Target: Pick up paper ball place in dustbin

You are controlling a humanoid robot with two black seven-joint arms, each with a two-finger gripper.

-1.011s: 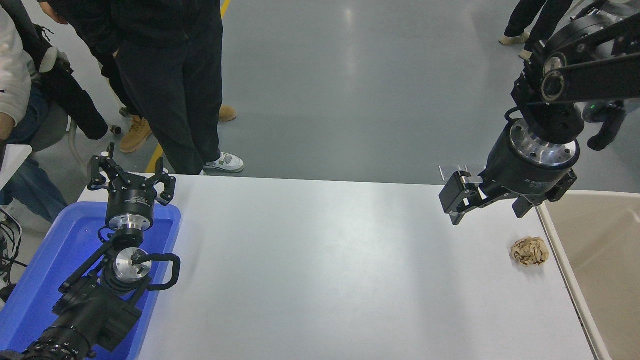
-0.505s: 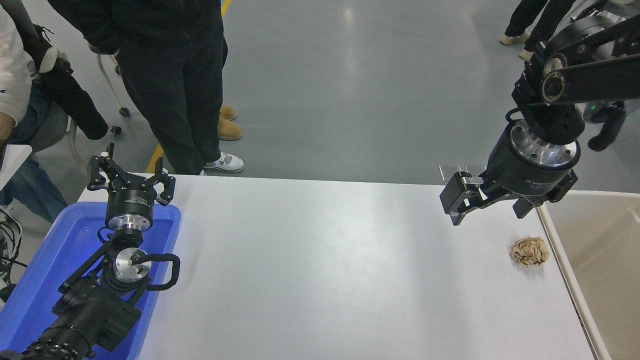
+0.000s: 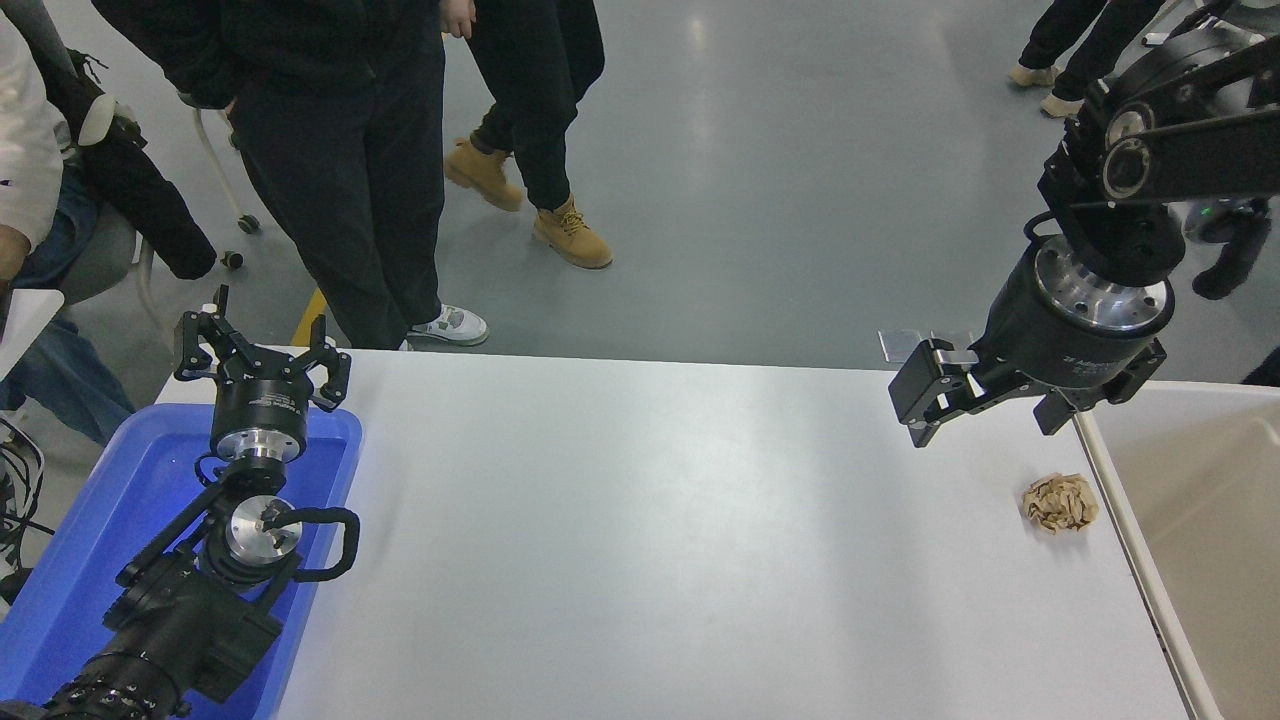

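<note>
The paper ball (image 3: 1060, 503), a small tan crumpled wad, lies on the white table (image 3: 640, 520) near its right edge. The beige dustbin (image 3: 1210, 520) stands just right of the ball, past the table's edge. My right gripper (image 3: 988, 420) hangs open and empty above the table, up and left of the ball, not touching it. My left gripper (image 3: 262, 342) is parked open at the lower left.
A bright blue tray (image 3: 70, 560) lies under the left arm at the table's left end. People stand beyond the far edge at the upper left, one mid-stride in tan boots (image 3: 572, 235).
My right gripper has barely moved. The ball has not moved. A person in tan boots has walked in at the top.
</note>
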